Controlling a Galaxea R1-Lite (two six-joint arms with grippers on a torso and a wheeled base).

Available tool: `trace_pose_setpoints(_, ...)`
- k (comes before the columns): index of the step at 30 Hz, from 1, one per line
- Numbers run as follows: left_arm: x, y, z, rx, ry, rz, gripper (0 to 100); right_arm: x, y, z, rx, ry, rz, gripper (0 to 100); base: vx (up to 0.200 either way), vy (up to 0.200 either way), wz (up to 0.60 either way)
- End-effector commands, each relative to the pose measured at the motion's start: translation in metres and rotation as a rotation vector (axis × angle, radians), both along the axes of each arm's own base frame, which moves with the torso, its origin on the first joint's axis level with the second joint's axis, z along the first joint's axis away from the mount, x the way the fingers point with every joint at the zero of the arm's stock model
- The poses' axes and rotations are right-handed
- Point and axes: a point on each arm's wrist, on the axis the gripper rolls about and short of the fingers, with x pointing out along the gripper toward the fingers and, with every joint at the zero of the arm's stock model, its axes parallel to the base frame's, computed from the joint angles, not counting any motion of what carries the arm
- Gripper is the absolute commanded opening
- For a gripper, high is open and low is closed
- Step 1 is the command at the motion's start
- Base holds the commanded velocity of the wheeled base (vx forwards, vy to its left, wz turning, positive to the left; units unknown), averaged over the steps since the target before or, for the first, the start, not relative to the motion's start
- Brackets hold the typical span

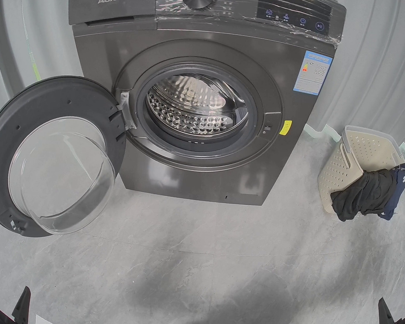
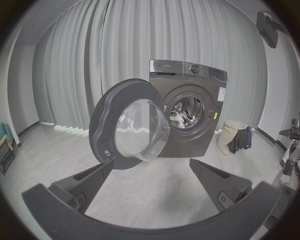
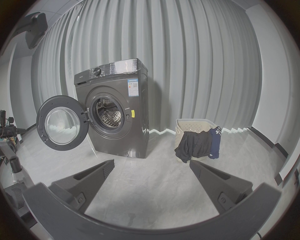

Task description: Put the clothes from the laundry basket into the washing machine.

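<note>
At the near edge of the grey floor (image 1: 204, 261), we hold both tools low and well apart from the task's things. Our left tool (image 2: 150, 162) has its two fingers spread wide with bare floor between them; it grips nothing and touches nothing. Our right tool (image 3: 151, 162) stands the same way, with its fingers wide apart.

Ahead of us the washing machine (image 1: 257, 173) stands on the floor before a pale pleated curtain (image 1: 383, 67). Its round door (image 1: 12, 128) is swung fully open toward our left, hinged at the left of the opening, with the clear bowl of its window facing us. The drum (image 1: 194, 109) shows bare perforated steel as far as we can see into it.

The laundry basket (image 1: 350, 156), cream and perforated, sits on the floor to the right of the machine, near it but apart, close to the curtain. A black garment (image 1: 365, 194) hangs over its front rim and down its outer wall. Just beside it, on the right and touching it, a dark blue garment (image 1: 399, 187) with a pale pattern drapes over the same rim. Whether more clothes lie deeper in the basket we cannot tell from this angle. Our right tool is the nearer of the two to the basket.
</note>
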Motion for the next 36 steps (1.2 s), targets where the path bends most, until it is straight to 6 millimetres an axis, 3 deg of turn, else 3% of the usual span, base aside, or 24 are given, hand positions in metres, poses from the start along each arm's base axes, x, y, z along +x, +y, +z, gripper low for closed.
trace_pose_setpoints(1, -0.0001, 0.0, -0.0048, -0.001, -0.001, 0.001, 100, 0.0004, 0.0, -0.0047, 0.0, 0.006, 0.001, 100, 0.0, -0.2, 0.0)
trace_pose_setpoints(13, -0.0001, 0.0, -0.0048, 0.001, -0.001, 0.001, 100, 0.0004, 0.0, -0.0047, 0.0, 0.006, 0.001, 100, 0.0, -0.2, 0.0)
trace_pose_setpoints(22, -0.0001, 0.0, -0.005, 0.001, 0.001, 0.001, 100, 0.0004, 0.0, -0.0047, -0.001, 0.006, 0.002, 100, 0.0, 0.0, 0.0)
trace_pose_setpoints(36, -0.0001, 0.0, -0.0048, -0.002, -0.001, 0.003, 100, 0.0004, 0.0, -0.0047, 0.0, 0.006, 0.001, 100, 0.0, -0.2, 0.0)
